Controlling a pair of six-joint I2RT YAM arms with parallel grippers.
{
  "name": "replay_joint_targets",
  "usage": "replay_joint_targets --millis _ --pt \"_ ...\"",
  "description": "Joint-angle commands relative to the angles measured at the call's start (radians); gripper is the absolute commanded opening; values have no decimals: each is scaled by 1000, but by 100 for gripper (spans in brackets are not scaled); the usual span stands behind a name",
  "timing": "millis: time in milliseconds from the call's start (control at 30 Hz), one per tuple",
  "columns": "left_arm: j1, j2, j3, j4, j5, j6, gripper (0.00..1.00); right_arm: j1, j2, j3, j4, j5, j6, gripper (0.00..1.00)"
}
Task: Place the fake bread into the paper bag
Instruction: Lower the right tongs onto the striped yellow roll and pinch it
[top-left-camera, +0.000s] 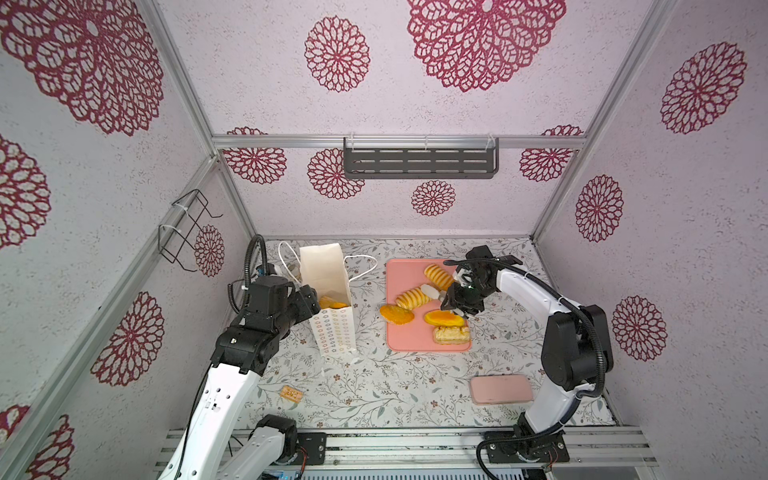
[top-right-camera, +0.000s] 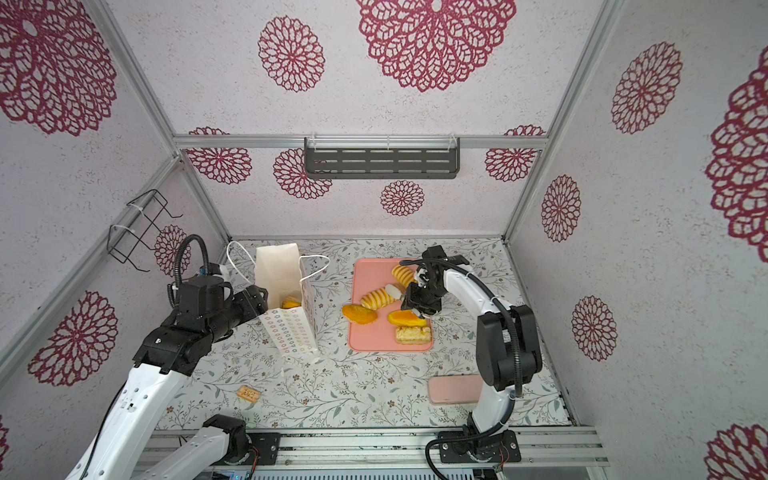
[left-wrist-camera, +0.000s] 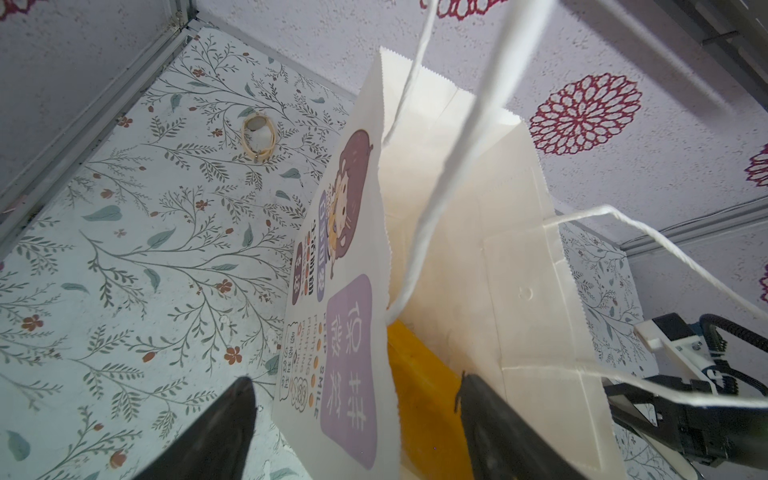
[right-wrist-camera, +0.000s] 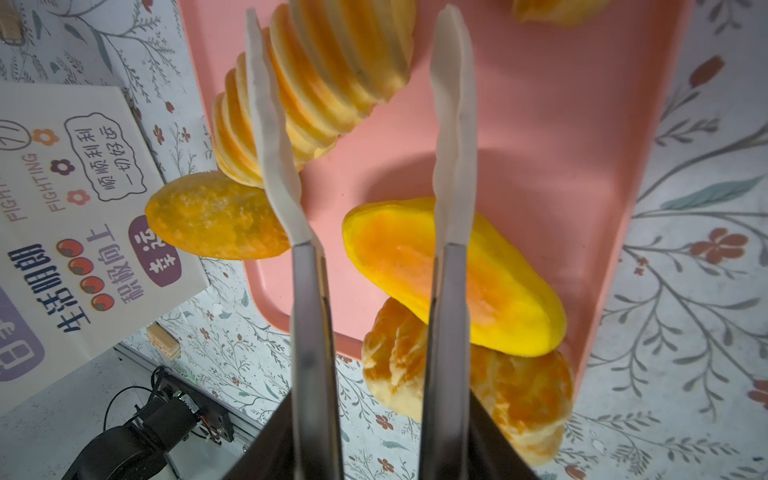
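Mostly the bread (top-left-camera: 397, 313) lies on the pink tray (top-left-camera: 401, 270), one yellow piece inside the bag (top-left-camera: 324, 270). Right gripper (top-left-camera: 451, 300) clamps tongs (right-wrist-camera: 309, 332), whose tips hang apart above roll (right-wrist-camera: 332, 83) and loaf (right-wrist-camera: 395, 257). Left gripper (left-wrist-camera: 355, 380) stands wide-jawed, straddling the bag's wall.

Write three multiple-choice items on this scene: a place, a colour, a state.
1. The paper bag stands: A) left of the tray in both top views; B) on the tray; C) on the wall shelf.
2. The tray is: A) blue; B) pink; C) green.
3. The tips of the tongs are: A) pinching a roll; B) inside the bag; C) apart, gripping nothing.
Answers: 1 A, it stands apart from the tray, to its left; 2 B, its bare surface is pink; 3 C, the right wrist view shows nothing held between them.
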Motion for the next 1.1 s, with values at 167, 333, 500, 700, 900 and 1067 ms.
replay_joint_targets --millis 167,333,500,700,900,1067 --pt "5 -13 1 6 -13 14 81 -2 33 71 3 -38 -27 49" --pt "5 -15 1 4 -17 13 81 -2 49 86 -3 -34 -32 49" --pt "6 -13 -3 5 -17 12 81 -3 68 98 -12 -23 -42 49" --pt "6 -14 -1 -1 -18 14 81 -3 89 121 -18 -25 -47 49" --pt "5 -21 -1 -4 -21 13 81 -2 107 132 -17 -36 -48 45" --pt "6 -24 2 -9 -23 13 81 -2 98 131 -12 -29 -46 39"
